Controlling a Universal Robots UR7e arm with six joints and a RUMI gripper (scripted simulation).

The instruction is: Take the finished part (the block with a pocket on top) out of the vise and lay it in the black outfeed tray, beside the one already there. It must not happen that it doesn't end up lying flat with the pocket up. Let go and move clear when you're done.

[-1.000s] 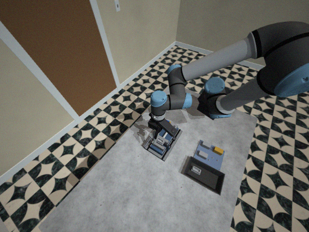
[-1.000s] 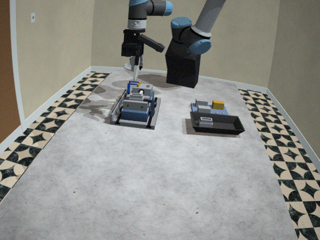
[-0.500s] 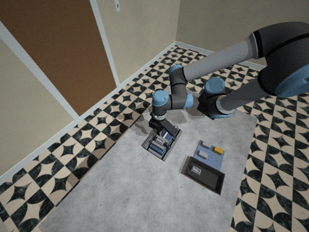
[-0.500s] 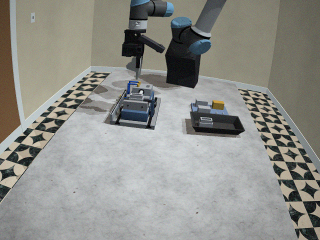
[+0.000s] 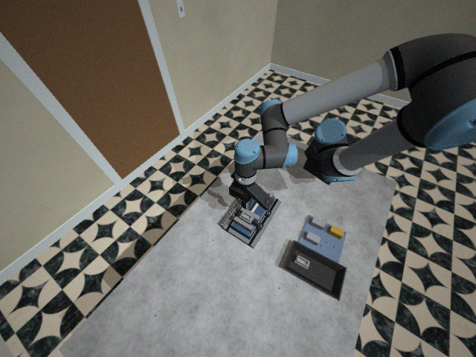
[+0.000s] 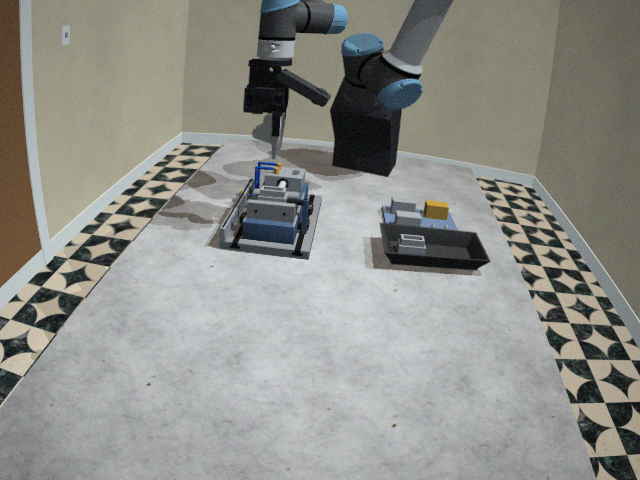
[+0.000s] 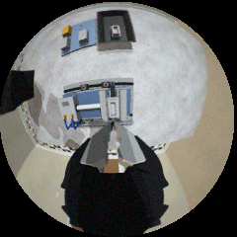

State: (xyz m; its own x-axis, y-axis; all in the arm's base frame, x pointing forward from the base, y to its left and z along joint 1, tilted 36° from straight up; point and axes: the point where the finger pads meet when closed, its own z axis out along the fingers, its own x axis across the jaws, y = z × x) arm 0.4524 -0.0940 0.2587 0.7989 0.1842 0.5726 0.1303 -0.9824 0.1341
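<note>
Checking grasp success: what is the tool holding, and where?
Nothing. The tool is shut on air above the vise; the finished part sits clamped there.

Black tray [image 6: 475, 251]; blue vise [image 6: 268, 228]; yellow block [image 6: 436, 209]

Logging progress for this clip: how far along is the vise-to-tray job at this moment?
Nothing is done yet: the grey pocketed block sits in the blue-and-grey vise. In hand: the black two-jaw tool hangs above the vise, shut on nothing. Left: open, grip the block, lift it out, and lay it in the black outfeed tray beside the grey part there.
</note>
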